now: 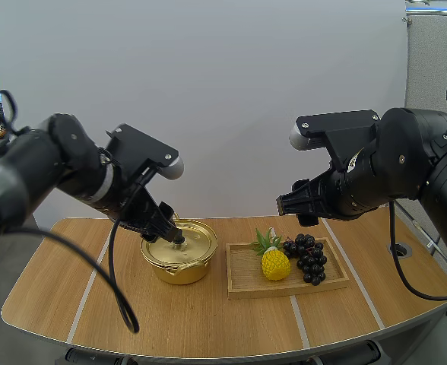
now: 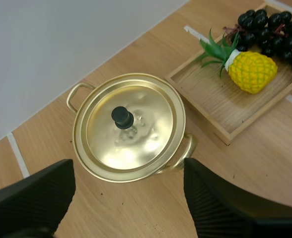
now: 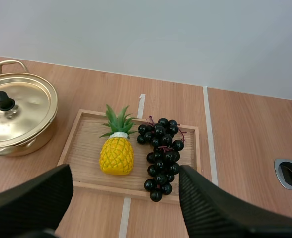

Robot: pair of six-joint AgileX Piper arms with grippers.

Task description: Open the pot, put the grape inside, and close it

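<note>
1. Pot (image 1: 179, 257), high view: it stands on the table (image 1: 208, 319), gold-coloured, with the lid (image 1: 189, 242) seated on it and a black knob (image 1: 178, 239) at the lid's centre.
2. High view: the left gripper (image 1: 170, 226) is short of the pot, well apart from the knob. Contact with the knob has not been made.
3. High view: the wooden tray (image 1: 242, 275) lies just beside the pot, on the right arm's side. A toy pineapple (image 1: 275, 264) lies in the tray nearer the pot. The grapes (image 1: 307, 257) lie in the tray just beyond the pineapple, farther from the pot.
4. High view: the right gripper (image 1: 284, 204) hangs above the tray, well apart from the pot.
5. Left wrist view: the left gripper (image 2: 128, 166) has its fingers (image 2: 32, 198) spread wide, gripping nothing. The pot (image 2: 128, 126) sits beyond the tips, lid closed, knob (image 2: 122, 117) upright. The tray (image 2: 210, 94) is beside the pot.
6. Right wrist view: the right gripper (image 3: 125, 171) has its fingers (image 3: 220, 208) spread wide, gripping nothing. The grapes (image 3: 161, 156) rest in the tray (image 3: 86, 148), with the pineapple (image 3: 117, 154) between them and the pot (image 3: 17, 116).
</note>
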